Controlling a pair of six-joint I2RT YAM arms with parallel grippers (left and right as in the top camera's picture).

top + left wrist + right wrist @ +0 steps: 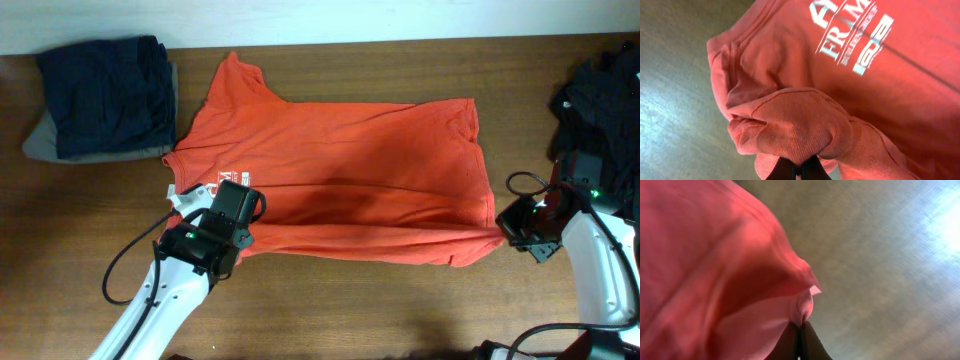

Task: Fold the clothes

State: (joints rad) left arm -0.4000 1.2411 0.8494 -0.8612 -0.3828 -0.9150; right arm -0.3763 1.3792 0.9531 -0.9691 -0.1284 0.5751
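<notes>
So the shirt is lying mostly flat on the table, stretched out between the two grippers with its near edge doubled over in a long fold. The left gripper is clamped tight on the shirt at the sleeve end. In the left wrist view the fingers are pressed together, with a thick wad of orange fabric bunched right in front of the tips. The white lettering sits a bit further out past that wad, and in the overhead view the same lettering pokes out just beyond the gripper head.

The right gripper is pinched closed on the shirt's near hem corner. In its wrist cam the fingertips meet on a little nub of cloth, the rest of the shirt billows off to one side of it, and bare table is on the other.

Other stuff: a navy stack on top of a grey piece, well beyond the left gripper on the far side of the table, just beside the shirt's far sleeve but not touching it. There's also a black pile beyond the right gripper at the table's edge, apart from the shirt.
</notes>
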